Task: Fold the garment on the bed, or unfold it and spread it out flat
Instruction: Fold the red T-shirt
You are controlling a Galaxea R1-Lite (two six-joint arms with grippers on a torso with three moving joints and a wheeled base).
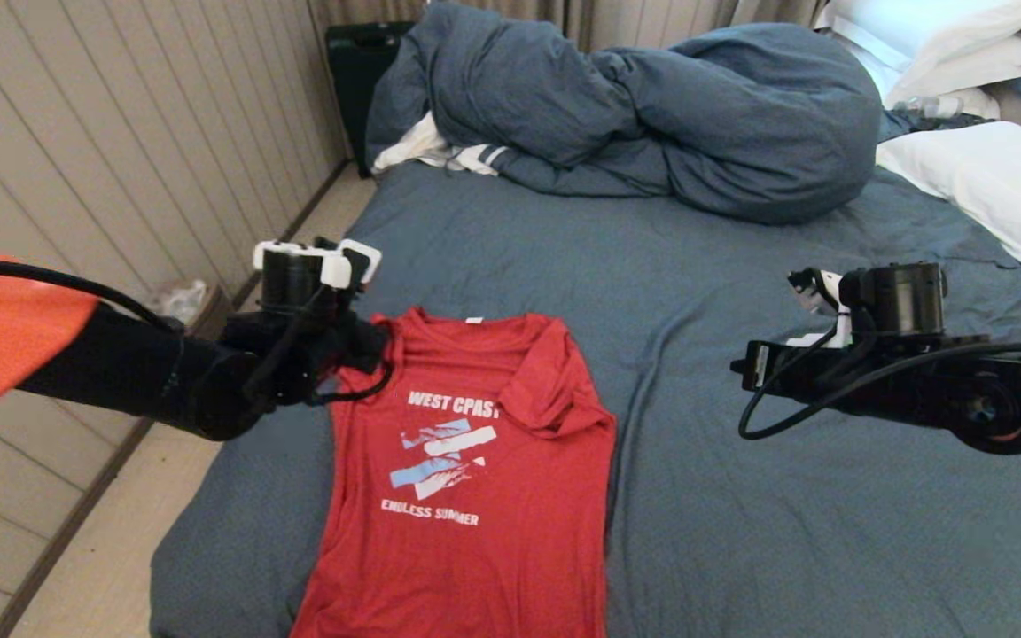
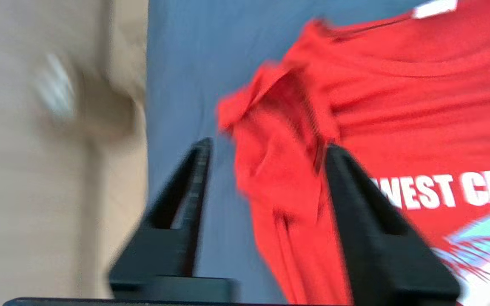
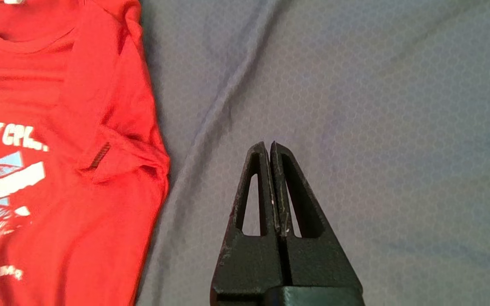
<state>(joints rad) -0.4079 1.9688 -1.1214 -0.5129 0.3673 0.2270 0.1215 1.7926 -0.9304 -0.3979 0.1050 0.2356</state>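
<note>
Overhead, left gripper [image 2: 266, 146] hovers open above garment [image 1: 475, 470] sleeve.

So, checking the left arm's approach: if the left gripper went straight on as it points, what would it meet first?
Probably the red T-shirt's bunched sleeve; the left gripper has open jaws straddling it.

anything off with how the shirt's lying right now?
Yes. The garment lies print-up on the bed, but both sleeves are folded in over the body: one bunched at the open left gripper, the other creased across the "WEST COAST" print. The shut right gripper hangs over bare sheet beside it.
</note>
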